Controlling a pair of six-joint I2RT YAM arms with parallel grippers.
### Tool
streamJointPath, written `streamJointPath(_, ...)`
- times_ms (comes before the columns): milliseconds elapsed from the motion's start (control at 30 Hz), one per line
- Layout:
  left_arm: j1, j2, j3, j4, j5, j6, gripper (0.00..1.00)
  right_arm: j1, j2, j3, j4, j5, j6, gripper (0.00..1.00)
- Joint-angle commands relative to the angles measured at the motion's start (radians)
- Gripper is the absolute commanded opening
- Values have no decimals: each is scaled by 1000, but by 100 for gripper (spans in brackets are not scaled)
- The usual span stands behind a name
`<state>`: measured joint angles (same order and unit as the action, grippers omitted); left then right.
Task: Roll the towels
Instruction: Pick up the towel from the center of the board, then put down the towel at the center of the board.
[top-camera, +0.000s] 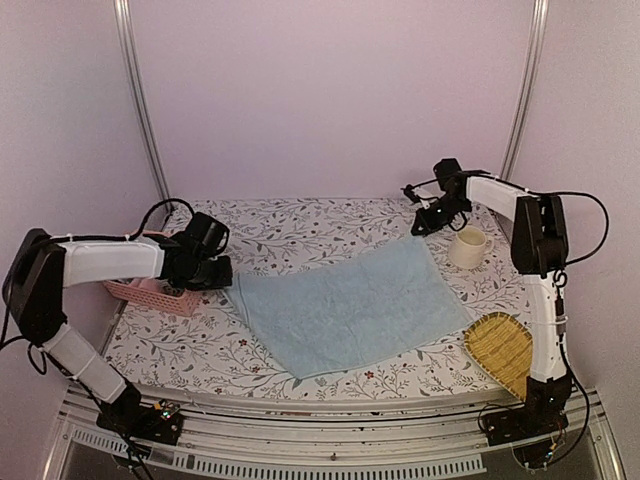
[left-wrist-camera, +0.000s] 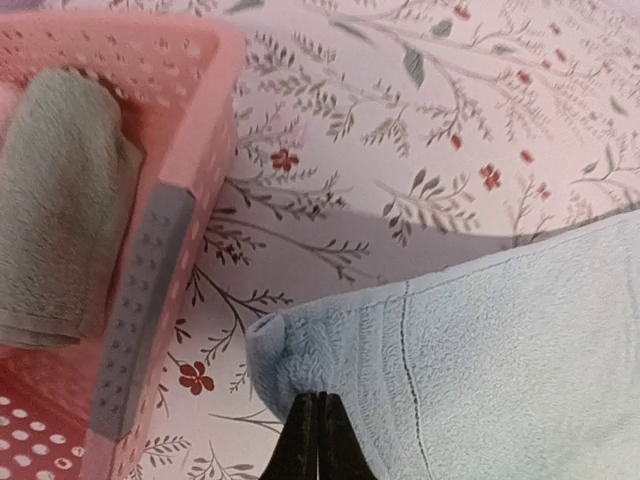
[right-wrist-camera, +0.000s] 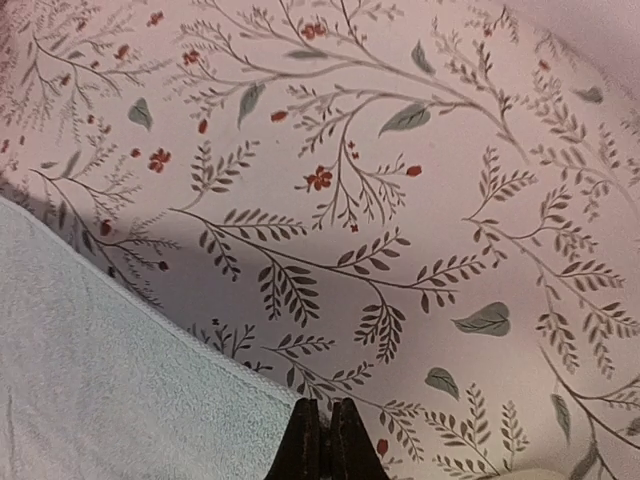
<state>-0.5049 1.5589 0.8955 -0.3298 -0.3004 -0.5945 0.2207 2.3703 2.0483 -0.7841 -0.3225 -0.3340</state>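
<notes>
Mid-frame, far corners lifted off the table: blue towel. Left corner pinched by left gripper, tips pressed together, likely to keep cloth taut. At upper-right corner, right gripper pressed together too; holding cloth.

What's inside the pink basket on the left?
A grey-green towel lies in the pink basket. The rest of its inside is out of frame or covered by the left arm.

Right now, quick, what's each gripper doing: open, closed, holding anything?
Left gripper: closed, pinching the bunched corner of the blue towel.
Right gripper: closed at the towel's far corner; it holds cloth.
</notes>
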Motion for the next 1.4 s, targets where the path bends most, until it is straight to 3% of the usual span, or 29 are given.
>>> streamJointPath(0, -24, -211, 83, -41, -90, 64, 0, -20, -299, 6, -5, -80, -16, 2)
streamJointPath(233, -83, -509, 152, -82, -137, 137, 0, -25, -592, -83, -10, -102, -21, 2)
streamJointPath(433, -218, -714, 168, -106, -167, 194, 0, -26, -873, -258, -10, -176, -5, 2)
streamJointPath(633, -343, -838, 140, -136, -149, 181, 0, -25, -1135, -460, -31, -215, 5, 2)
streamJointPath(767, -392, -821, 124, -135, -137, 182, 0, -25, -1207, -541, 1, -157, 0, 2)
streamJointPath(933, -391, -649, 62, -104, -224, 174, 0, -26, -1082, -668, 126, -49, -41, 2)
streamJointPath(1067, -280, -424, -4, -15, -250, 153, 0, -31, -792, -706, 313, 68, -88, 2)
streamJointPath(1133, -182, -285, -15, 82, -173, 165, 0, -35, -597, -610, 336, 95, -89, 3)
streamJointPath(1200, -105, -122, 31, 139, -131, 167, 0, -35, -409, -436, 314, 138, -78, 10)
streamJointPath(1300, -62, 75, 195, 84, -163, 188, 17, -34, -228, -185, 184, 82, -29, 18)
streamJointPath(1367, -60, 144, 279, 27, -166, 192, 29, -32, -223, -125, 153, 48, 20, 28)
